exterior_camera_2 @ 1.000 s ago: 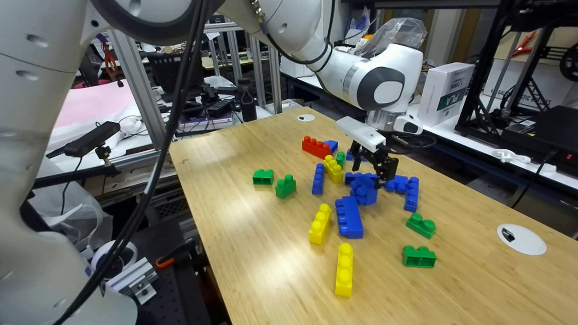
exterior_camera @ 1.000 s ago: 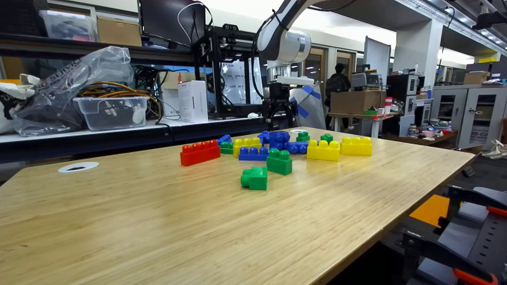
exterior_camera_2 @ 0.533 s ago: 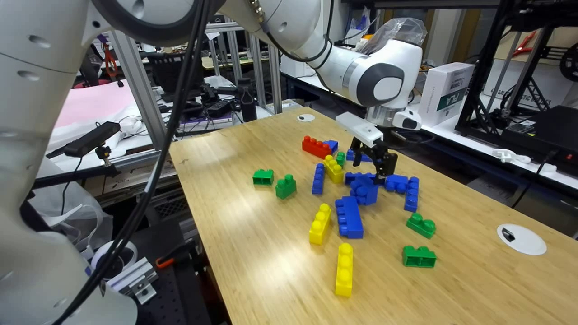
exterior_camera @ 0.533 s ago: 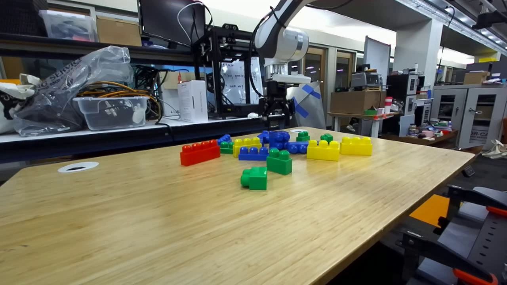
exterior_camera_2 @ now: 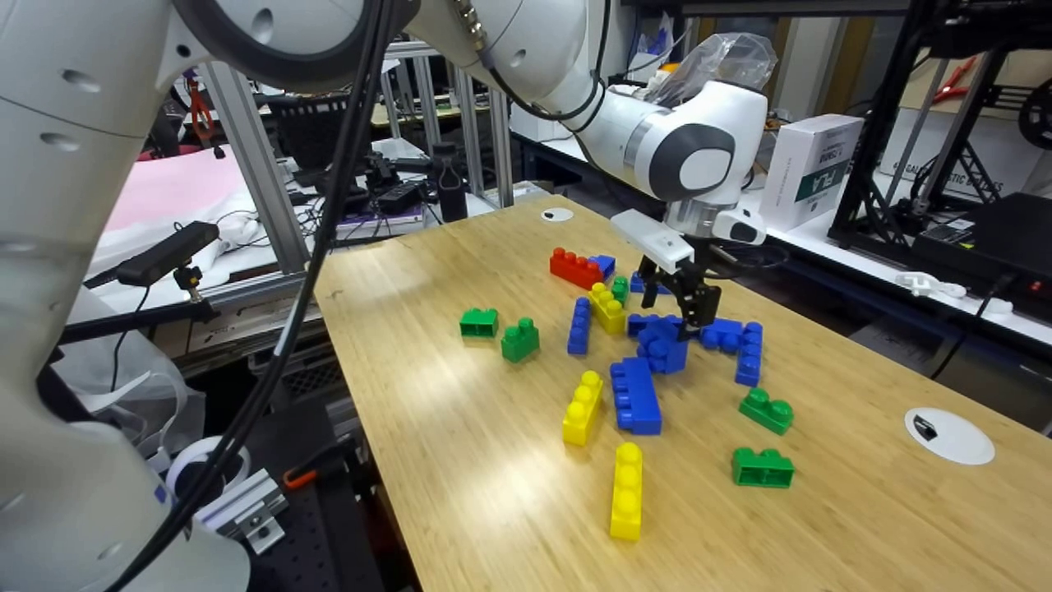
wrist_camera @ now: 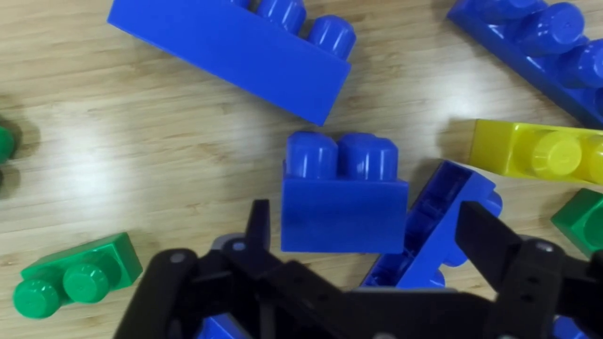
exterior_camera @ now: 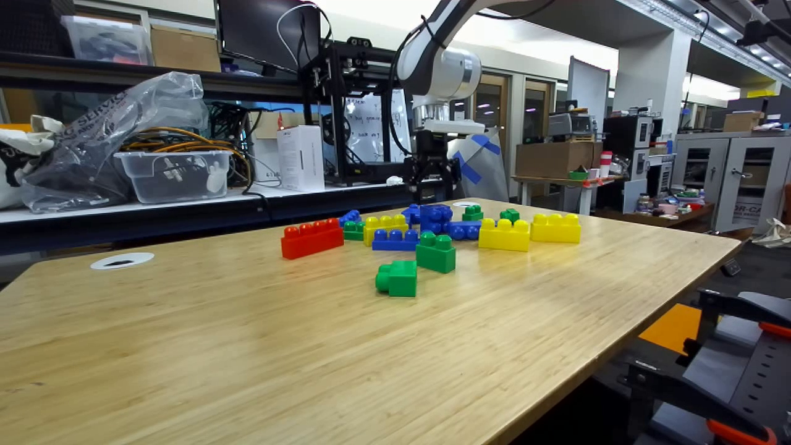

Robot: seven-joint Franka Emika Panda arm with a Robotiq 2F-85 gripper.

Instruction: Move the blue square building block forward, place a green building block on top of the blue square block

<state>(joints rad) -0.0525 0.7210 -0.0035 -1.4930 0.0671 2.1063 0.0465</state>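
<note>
In an exterior view, a broad stretch of worktop point(exterior_camera: 247, 346) is bounded by a slanting right edge; over its far part the end effector point(exterior_camera: 436, 186) is held. In an exterior view, the blue square building block point(exterior_camera_2: 667, 351) is seen just beside a long blue brick point(exterior_camera_2: 639, 396), well in from the left edge. In the wrist view its smooth side is turned up, studs sideways, between 2 wide-spread fingers point(wrist_camera: 485, 240); nothing is gripped.

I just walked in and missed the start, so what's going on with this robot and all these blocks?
The robot arm has its open gripper above the blue square block, with nothing held. The block shows between the fingers in the wrist view, so a grasp looks likely next. Green blocks lie elsewhere on the table, none on top of the blue one yet.
</note>
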